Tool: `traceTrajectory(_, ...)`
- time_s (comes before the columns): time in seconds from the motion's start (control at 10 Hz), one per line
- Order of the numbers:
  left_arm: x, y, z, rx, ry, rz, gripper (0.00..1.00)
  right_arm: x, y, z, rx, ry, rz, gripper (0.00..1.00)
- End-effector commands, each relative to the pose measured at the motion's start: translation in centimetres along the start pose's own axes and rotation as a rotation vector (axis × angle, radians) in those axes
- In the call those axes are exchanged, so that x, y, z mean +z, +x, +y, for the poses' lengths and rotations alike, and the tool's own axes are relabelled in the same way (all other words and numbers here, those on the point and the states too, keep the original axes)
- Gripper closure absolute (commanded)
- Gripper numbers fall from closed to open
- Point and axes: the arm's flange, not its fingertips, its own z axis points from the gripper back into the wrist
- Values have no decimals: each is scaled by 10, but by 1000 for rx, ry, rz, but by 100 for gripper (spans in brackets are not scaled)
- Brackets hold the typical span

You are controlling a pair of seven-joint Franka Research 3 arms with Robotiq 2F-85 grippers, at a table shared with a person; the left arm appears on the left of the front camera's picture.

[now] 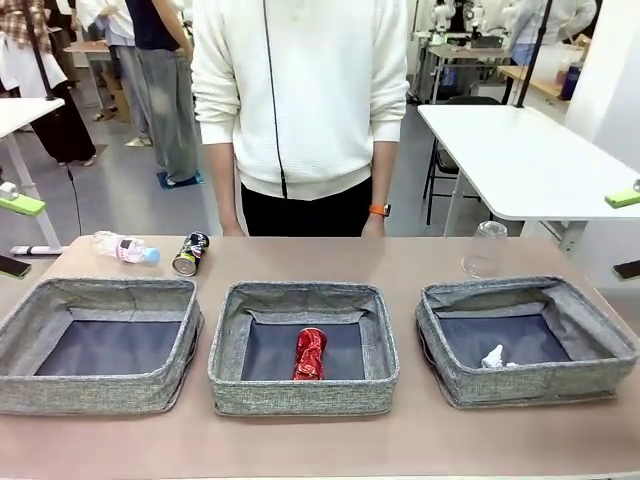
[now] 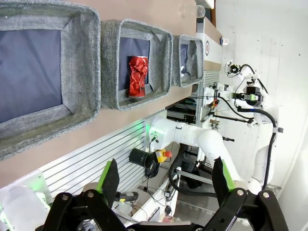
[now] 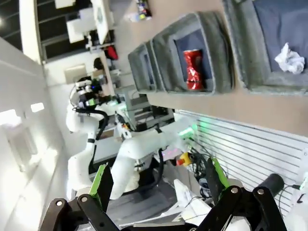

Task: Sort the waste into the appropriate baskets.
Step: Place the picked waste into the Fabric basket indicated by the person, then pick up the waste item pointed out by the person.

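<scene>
Left gripper (image 2: 165, 169) and right gripper (image 3: 158, 167) stood open, empty. Red can (image 1: 309, 353) lay inside the middle basket (image 1: 300, 395); paper wad (image 1: 492, 357) sat in the basket (image 1: 530, 382) right of it.

I could read no text anywhere. The crushed dark can (image 1: 190, 253) lying on the table (image 1: 400, 260) carried print, but it was too small for me to make out. The clear bottle (image 1: 125, 247) near it wore a pale pink label whose words were a blur. The dented red can (image 1: 310, 353) in the middle basket (image 1: 300, 395) gave me no legible lettering.
</scene>
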Motion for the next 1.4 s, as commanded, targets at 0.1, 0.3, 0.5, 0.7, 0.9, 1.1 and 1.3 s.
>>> traceTrajectory(0.1,0,-1,-1,7,-8,0,0,-16,30,-2,-27,96,4,0)
traceTrajectory(0.3,0,-1,-1,7,-8,0,0,-16,30,-2,-27,96,4,0)
traceTrajectory(0.5,0,-1,-1,7,-8,0,0,-16,30,-2,-27,96,4,0)
traceTrajectory(0.7,0,-1,-1,7,-8,0,0,-16,30,-2,-27,96,4,0)
traceTrajectory(0.9,0,-1,-1,7,-8,0,0,-16,30,-2,-27,96,4,0)
traceTrajectory(1.1,0,-1,-1,7,-8,0,0,-16,30,-2,-27,96,4,0)
traceTrajectory(1.3,0,-1,-1,7,-8,0,0,-16,30,-2,-27,96,4,0)
